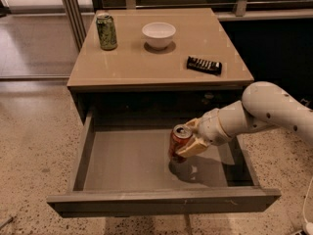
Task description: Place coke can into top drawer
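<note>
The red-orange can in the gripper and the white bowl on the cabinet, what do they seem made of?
Red-orange drink can: likely thin metal, given its silver top with pull tab; printed side. The gripper holds it low inside the open grey drawer. White round bowl: smooth, faintly glossy, probably ceramic or plastic; cannot tell which.

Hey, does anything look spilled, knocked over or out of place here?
Nothing stands out. The gripper holds the coke can low inside the open top drawer; the green can and bowl stand upright on the cabinet top, snack bar flat.
</note>
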Action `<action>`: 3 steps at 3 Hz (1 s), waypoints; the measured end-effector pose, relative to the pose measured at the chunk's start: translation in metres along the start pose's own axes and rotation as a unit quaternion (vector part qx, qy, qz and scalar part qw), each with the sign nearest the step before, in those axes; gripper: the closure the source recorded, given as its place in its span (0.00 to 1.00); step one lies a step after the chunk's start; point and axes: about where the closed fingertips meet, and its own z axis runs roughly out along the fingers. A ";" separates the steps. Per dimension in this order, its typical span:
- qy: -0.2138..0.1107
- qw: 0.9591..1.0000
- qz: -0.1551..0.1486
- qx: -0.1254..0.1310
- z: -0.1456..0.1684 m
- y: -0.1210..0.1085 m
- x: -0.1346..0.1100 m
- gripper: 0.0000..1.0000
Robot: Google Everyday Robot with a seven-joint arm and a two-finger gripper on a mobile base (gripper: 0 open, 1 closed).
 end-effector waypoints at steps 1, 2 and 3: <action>0.000 1.000 -0.003 0.000 0.001 0.000 0.001 1.00; 0.027 0.999 -0.028 0.015 -0.001 0.001 0.004 1.00; 0.051 0.997 -0.046 0.029 0.001 -0.009 0.012 1.00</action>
